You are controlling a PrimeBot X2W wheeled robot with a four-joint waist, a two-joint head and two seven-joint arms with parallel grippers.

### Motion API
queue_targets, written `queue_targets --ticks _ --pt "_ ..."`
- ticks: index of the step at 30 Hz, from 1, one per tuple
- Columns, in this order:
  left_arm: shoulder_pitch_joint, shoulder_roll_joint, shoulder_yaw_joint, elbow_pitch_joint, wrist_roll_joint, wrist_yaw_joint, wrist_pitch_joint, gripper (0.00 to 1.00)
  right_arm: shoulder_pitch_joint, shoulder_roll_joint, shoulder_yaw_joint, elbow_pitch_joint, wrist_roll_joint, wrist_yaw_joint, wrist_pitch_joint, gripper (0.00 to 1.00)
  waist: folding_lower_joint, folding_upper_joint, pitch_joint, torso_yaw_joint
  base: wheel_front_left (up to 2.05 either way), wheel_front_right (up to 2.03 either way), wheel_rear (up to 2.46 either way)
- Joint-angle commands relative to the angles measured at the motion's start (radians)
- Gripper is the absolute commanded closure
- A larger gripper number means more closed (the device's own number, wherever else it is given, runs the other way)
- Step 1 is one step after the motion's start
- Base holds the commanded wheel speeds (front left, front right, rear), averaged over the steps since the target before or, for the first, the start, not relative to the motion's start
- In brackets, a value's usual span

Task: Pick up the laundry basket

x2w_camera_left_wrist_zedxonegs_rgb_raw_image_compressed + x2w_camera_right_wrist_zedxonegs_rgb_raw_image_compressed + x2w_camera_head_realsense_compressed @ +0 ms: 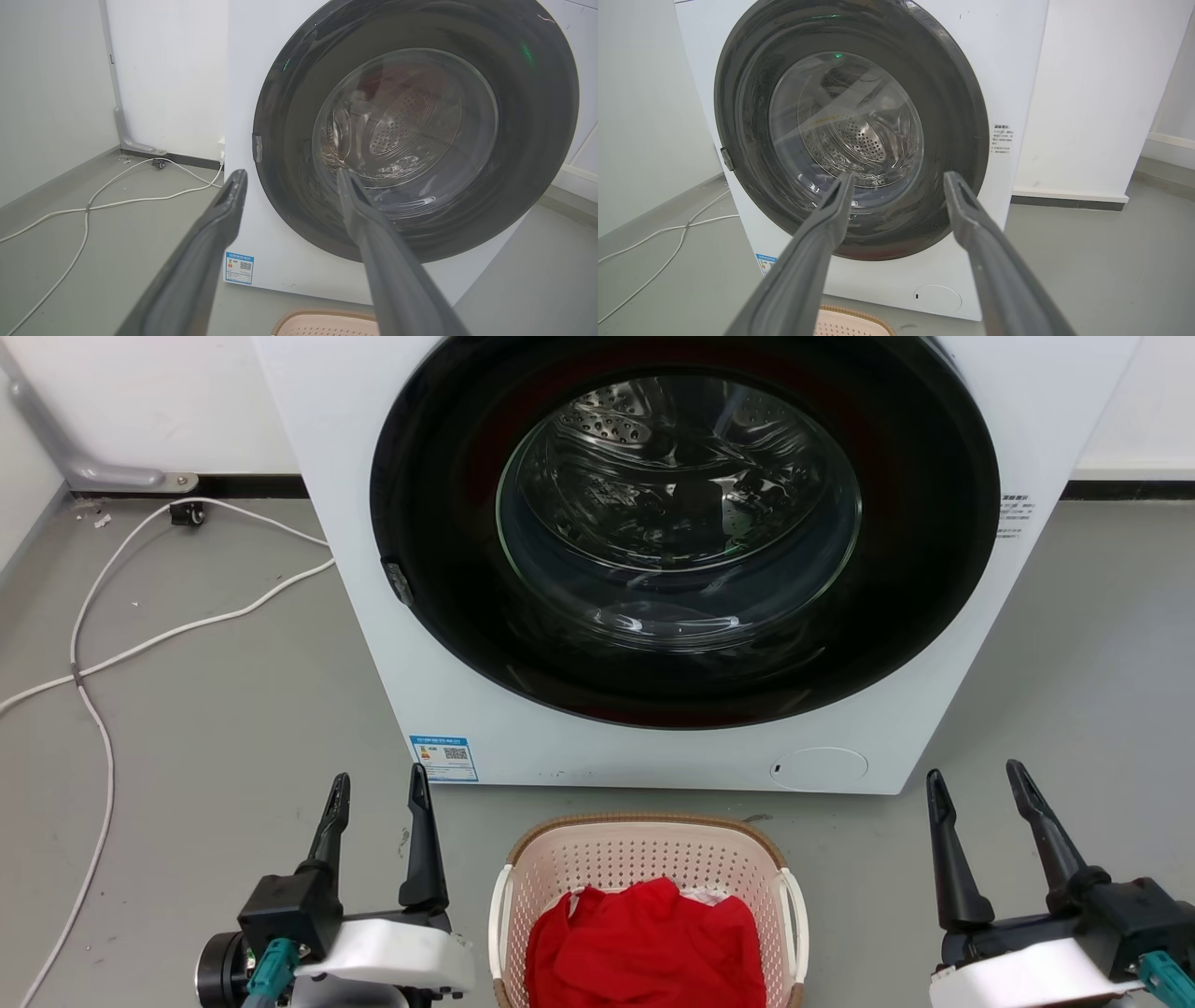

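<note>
1. Laundry basket (pixel 644 859): stands on the grey floor (pixel 233 728) at near centre, just in front of the washing machine (pixel 373 663) and apart from its white front. A red cloth (pixel 644 943) lies heaped in its near part.
2. Left gripper (pixel 380 777): hovers left of the basket, fingers pointing far toward the machine. Its jaws are spread and hold nothing. It is near the left handle (pixel 499 905) but not touching it.
3. Right gripper (pixel 975 773): hovers right of the basket, likewise aimed far, jaws spread and empty. It stands further from the right handle (pixel 795 905) than its partner does from the left one.
4. Handles: 2 thin white loops, 1 on each side wall below the brown rim, each standing slightly off the perforated wall.
5. Step in hand (judged): the approach. Neither gripper has contact and the basket rests fully on the floor.
6. Doing it well (judged): bring both grippers inward and down until each open jaw straddles its handle, the right one covering more ground. Close both before lifting. Raise the 2 sides together and level, so the thin plastic does not twist and the cloth does not slide out.
7. Clearances (judged): the far rim sits close to the machine, so keep fingertips short of the panel. The white cable (pixel 103 653) lies well apart at far left.
</note>
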Motion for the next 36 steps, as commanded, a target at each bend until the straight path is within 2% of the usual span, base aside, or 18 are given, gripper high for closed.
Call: queue_targets --ticks 1,18,27,36 --pt "0.005 0.003 -0.004 -0.007 0.019 0.003 -0.009 0.0 0.009 -0.002 0.002 -0.009 -0.02 0.0 -0.007 0.0 0.0 -0.0001 0.0 0.0 0.0 0.0 0.0" --pt "0.026 0.003 -0.019 -0.008 0.141 0.021 -0.04 0.0 0.029 -0.002 0.011 -0.026 -0.123 0.0 -0.038 0.0 0.0 -0.0001 -0.006 0.001 0.0 0.0 0.0" --pt "0.027 0.003 -0.008 0.026 0.122 0.027 -0.038 0.0 0.03 -0.002 0.0 -0.011 -0.092 0.0 -0.036 0.0 0.0 -0.0001 -0.007 -0.001 0.0 0.0 0.0" --pt "0.029 0.003 -0.007 0.041 0.148 0.039 -0.038 0.0 0.03 -0.002 -0.009 -0.002 -0.078 0.0 -0.036 0.0 0.0 -0.0001 -0.006 0.002 0.0 0.0 0.0"
